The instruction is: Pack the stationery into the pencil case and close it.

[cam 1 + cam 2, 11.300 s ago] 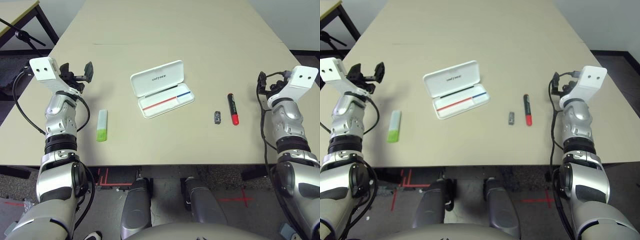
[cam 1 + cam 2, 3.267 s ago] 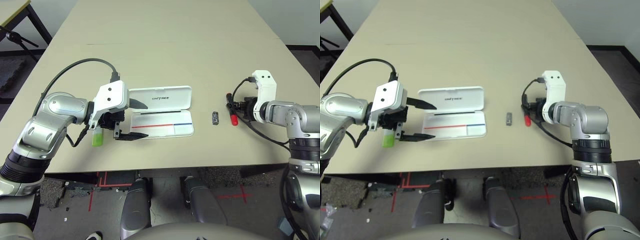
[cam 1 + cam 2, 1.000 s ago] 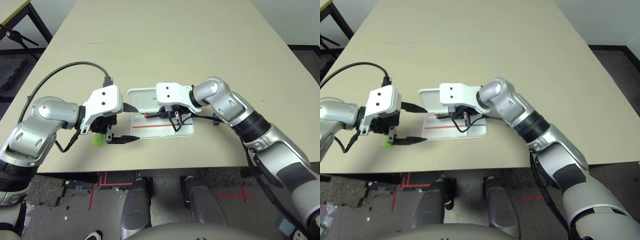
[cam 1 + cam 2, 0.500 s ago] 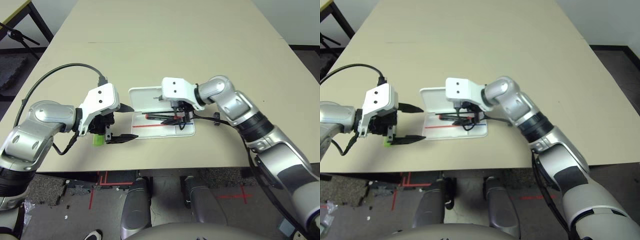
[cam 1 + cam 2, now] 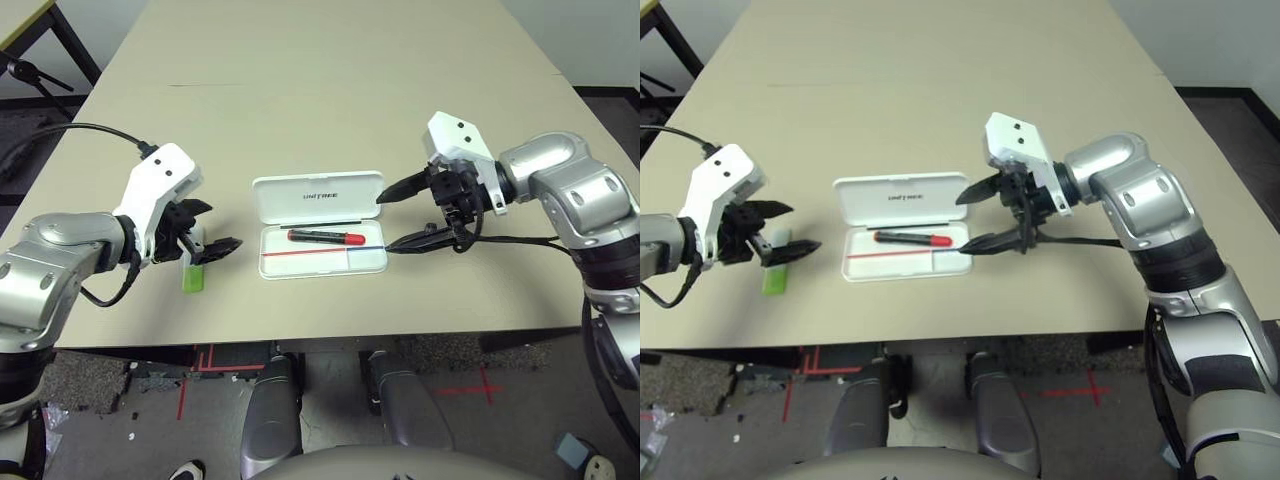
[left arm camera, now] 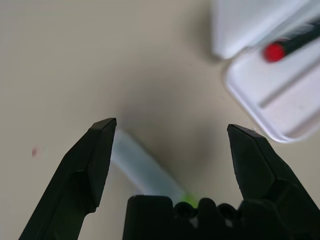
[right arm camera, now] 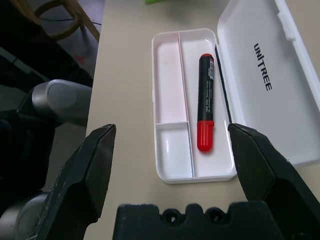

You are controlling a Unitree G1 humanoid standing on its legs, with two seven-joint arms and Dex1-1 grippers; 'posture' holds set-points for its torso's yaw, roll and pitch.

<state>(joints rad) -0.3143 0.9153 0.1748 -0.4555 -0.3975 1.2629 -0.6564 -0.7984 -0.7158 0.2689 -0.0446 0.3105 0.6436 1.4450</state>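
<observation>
The white pencil case [image 5: 372,261] lies open at the table's middle, lid [image 5: 320,197] folded back. The black marker with red cap [image 5: 326,237] rests in its long compartment, also the marker [image 7: 205,103] in the right wrist view. My right gripper [image 5: 385,224] hovers open just right of the case, holding nothing. The lime-green and white stick [image 5: 190,277] lies on the table left of the case. My left gripper [image 5: 218,226] stands open over its far end, and the stick [image 6: 145,172] shows below its fingers. The dark grey block is hidden.
A black cable runs from my right wrist across the table toward the right. Bare tabletop [image 5: 330,90] stretches behind the case. The table's front edge [image 5: 320,335] is close below the case.
My right gripper has let go of the marker, which now lies in the case, and has drawn back to the right. My left gripper has shifted left, away from the case.
</observation>
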